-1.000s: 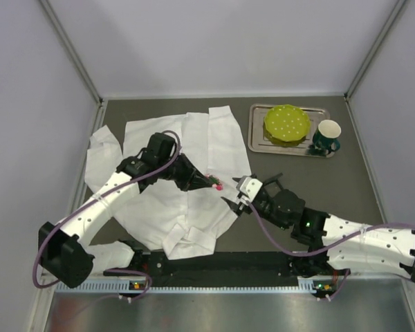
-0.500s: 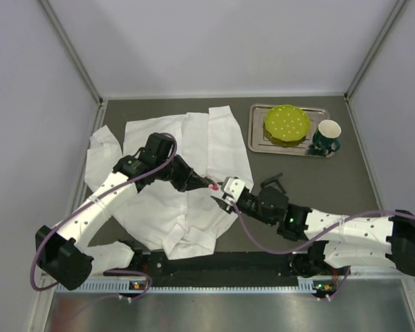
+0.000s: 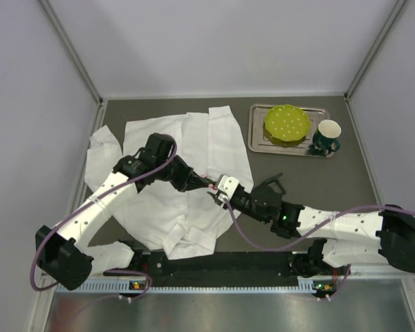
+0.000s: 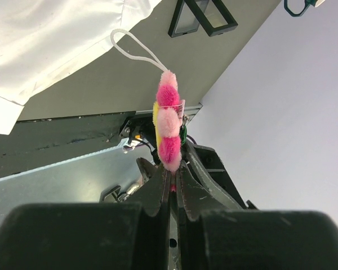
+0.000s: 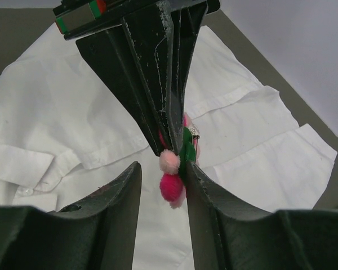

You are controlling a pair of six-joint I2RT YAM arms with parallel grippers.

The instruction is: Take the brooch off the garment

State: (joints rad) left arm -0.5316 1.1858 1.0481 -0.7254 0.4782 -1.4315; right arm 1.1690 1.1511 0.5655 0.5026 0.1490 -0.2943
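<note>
Right tool point(image 5: 162, 167) part open, jaws either side of the small round flower brooch, pink-red petals, yellow centre point(image 5: 170, 183); one jaw about touching its green leaf, the other just apart, nothing clamped. Left tool point(image 4: 172, 171) pinched tight on the brooch's lower petals, holding it edge-on well above the big white wrinkled button-up shirt point(image 3: 152, 207), near the shirt's edge toward mid-worktop. The pin isn't through the cloth; a thin white loop comes off it. To do this well, I'd say: right jaws bite the flower body square, not fluffy tips, then part slowly so thin fabric doesn't tear. Pose: right forearm stretched low over the dark worktop point(image 3: 332, 180); left arm bent, reaching across the shirt, tips meeting head-on
</note>
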